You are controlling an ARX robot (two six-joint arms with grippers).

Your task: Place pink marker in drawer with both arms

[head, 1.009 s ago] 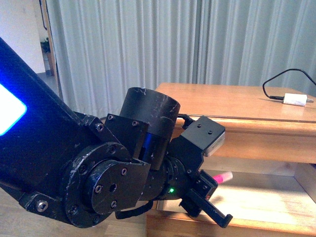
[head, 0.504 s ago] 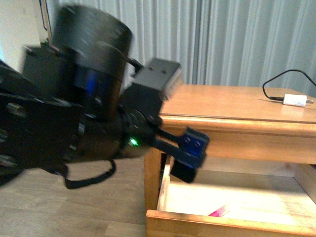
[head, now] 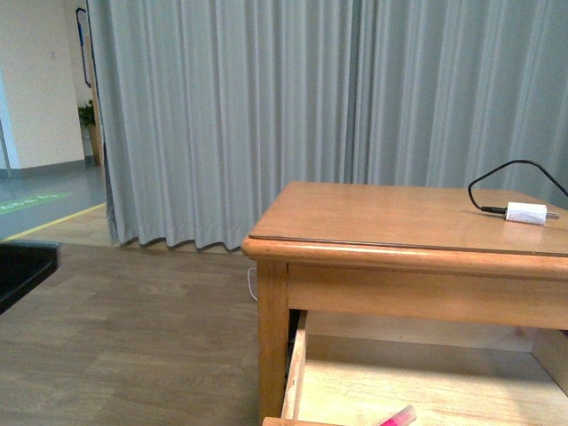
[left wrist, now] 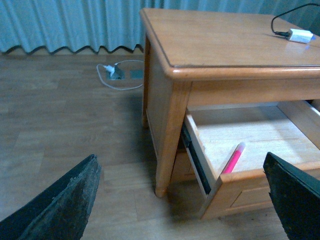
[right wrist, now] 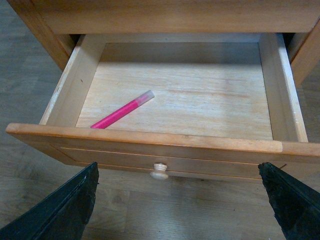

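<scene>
Your drawer (right wrist: 150, 142) stands out from under the desk's (head: 390, 213) front edge, with the marker (right wrist: 122, 111) lying aslant on its bottom in the left half, one end close behind the front wall. On the desk top the charger plug (head: 525, 213) sits toward the right edge, its cable (head: 515, 162) looping back behind it; on the ground by the back left corner lies a cord (left wrist: 120, 75).

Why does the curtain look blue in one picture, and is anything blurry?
Left wrist view: a cool colour tint turns the curtain bluish; the close black fingertips look soft. Front view: sharp, even daylight, faint sheen on the table top. Right wrist view: crisp, the drawer floor bright, its back shaded, the pink marker clear.
</scene>
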